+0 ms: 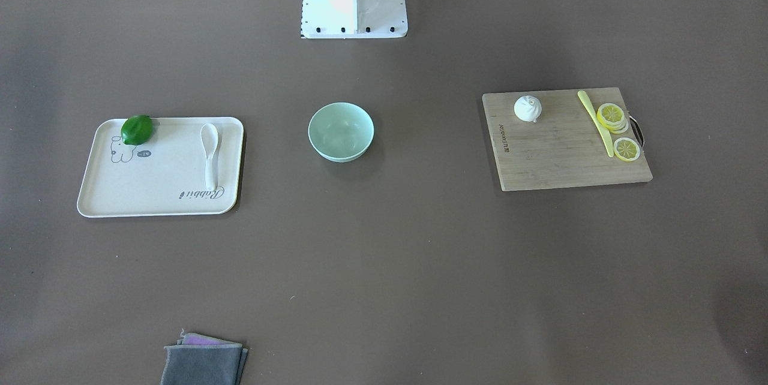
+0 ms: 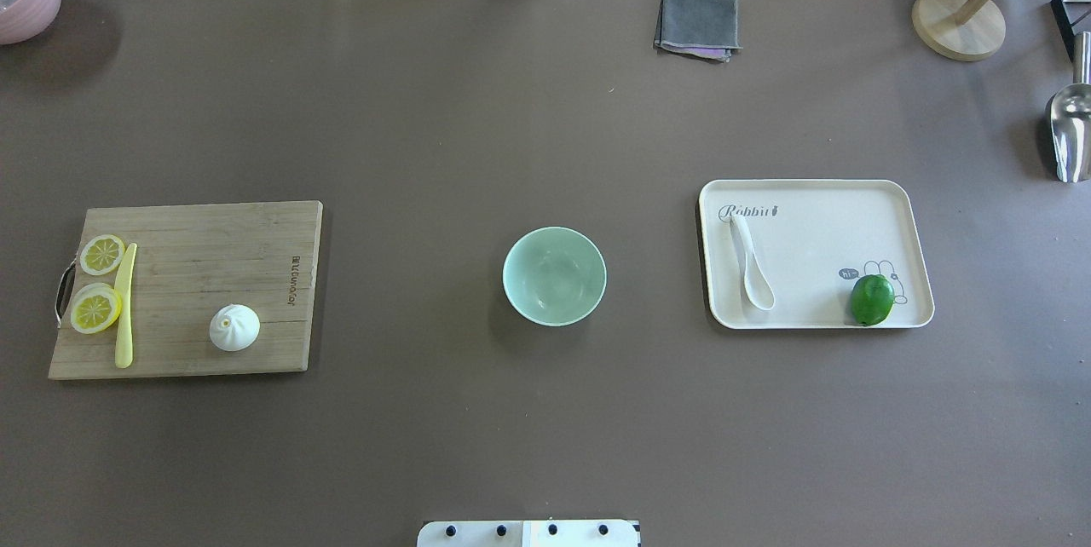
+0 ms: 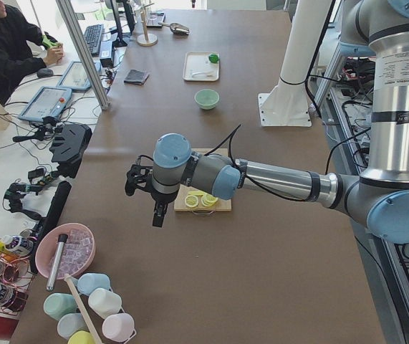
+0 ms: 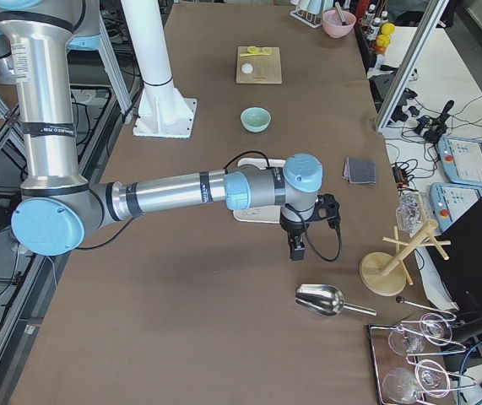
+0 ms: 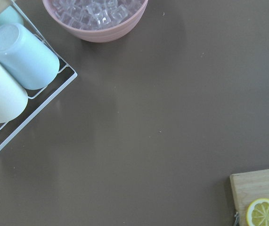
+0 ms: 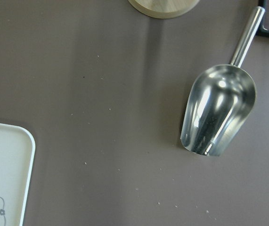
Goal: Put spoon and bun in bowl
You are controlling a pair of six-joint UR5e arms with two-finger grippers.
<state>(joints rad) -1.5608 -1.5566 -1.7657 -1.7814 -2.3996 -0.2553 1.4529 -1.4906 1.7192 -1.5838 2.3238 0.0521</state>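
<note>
The white spoon (image 2: 752,273) lies on a cream tray (image 2: 818,198) to the right of the mint-green bowl (image 2: 554,275). The white pleated bun (image 2: 234,328) sits on a wooden cutting board (image 2: 213,232) to the bowl's left. The bowl is empty. My left gripper (image 3: 158,213) hangs over the table beyond the board's outer end. My right gripper (image 4: 295,247) hangs beyond the tray's outer end, near a metal scoop. Both show only in the side views, so I cannot tell whether they are open or shut.
A green lime (image 2: 871,300) is on the tray. A yellow knife (image 2: 125,304) and lemon slices (image 2: 95,308) lie on the board. A grey cloth (image 2: 697,23), metal scoop (image 6: 217,115), wooden stand (image 2: 959,21), pink ice bowl (image 5: 95,18) and cup rack (image 5: 16,70) stand at the table's edges.
</note>
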